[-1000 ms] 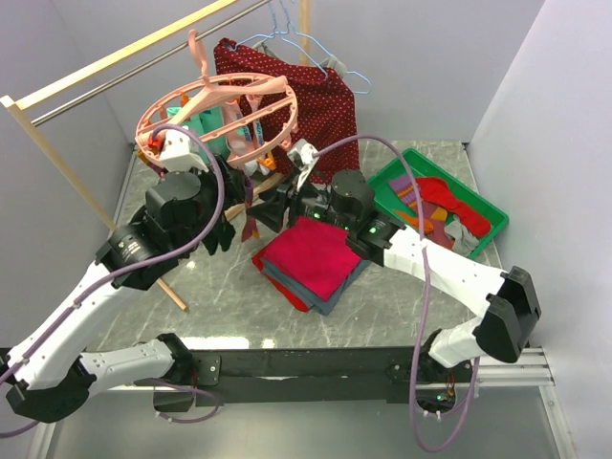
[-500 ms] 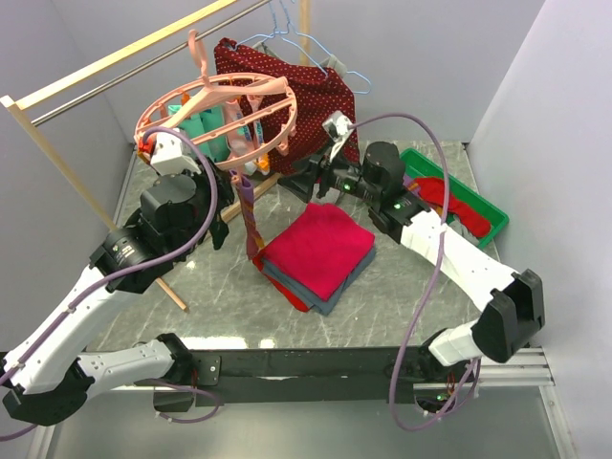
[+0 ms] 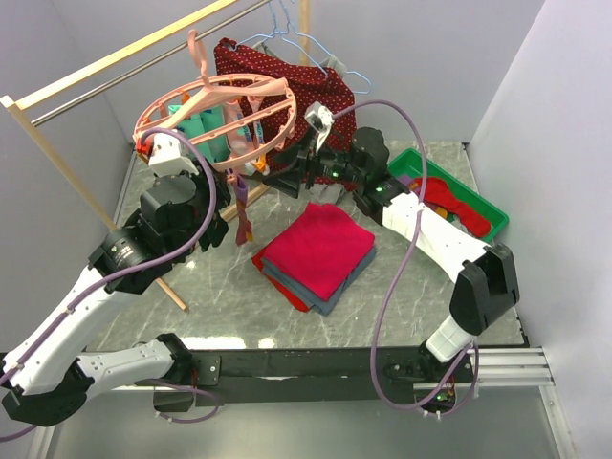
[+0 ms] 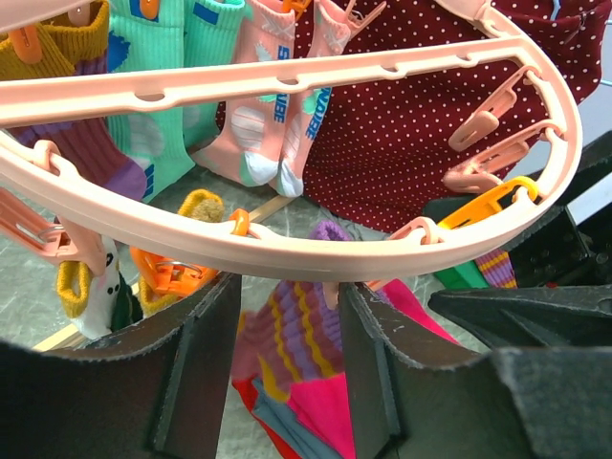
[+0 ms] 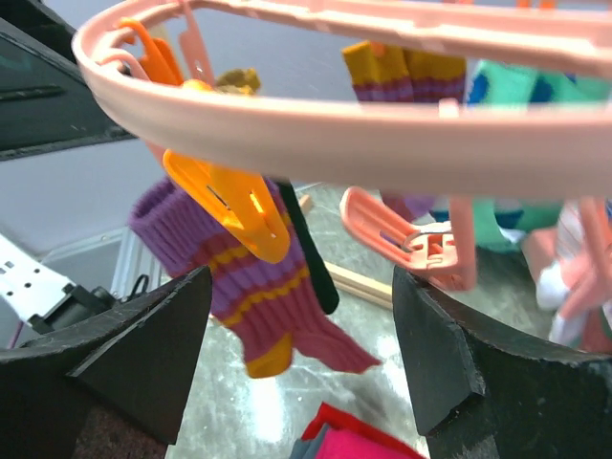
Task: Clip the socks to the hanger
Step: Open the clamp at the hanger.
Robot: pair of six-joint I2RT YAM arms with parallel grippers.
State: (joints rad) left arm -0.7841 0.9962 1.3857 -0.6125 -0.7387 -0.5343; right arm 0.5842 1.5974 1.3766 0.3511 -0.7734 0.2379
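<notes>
Socks and hanger, clipping step. One purple-striped ribbed sock (image 5: 253, 287) hangs by its cuff from a pink plastic clip (image 5: 229, 206) on the outer ring of the large round pink plastic drying hanger (image 3: 215, 105). The hanger hooks over the rail at the back left. Teal, pink and mustard-cuffed socks hang from clips further in.

The left gripper (image 4: 289, 287) sits under the near rim. Its jaws are apart, with the rim crossing at their tips and the purple sock showing in the gap. You cannot tell from the wrist view whether the pads touch the rim, and nothing is seen pinched.

The right gripper (image 5: 301, 277) faces the same sock from the other side. Its jaws are spread wide and carry nothing.

More loose socks lie in the green plastic bin (image 3: 418, 158) at the right of the table. A folded red and grey cloth stack (image 3: 320, 249) lies between the arms.

Judged step: this sock looks fastened, and the right arm is free to fetch the next one.

Next move, as a judgement:
- Take the right gripper clear of the dangling clips without snagging them.
- Carry it to the bin and pinch a single sock near the cuff.
- With the left gripper, steady the ring, or press open an empty pink clip just beside the one holding this sock, since the hanger will likely swing when pushed.
</notes>
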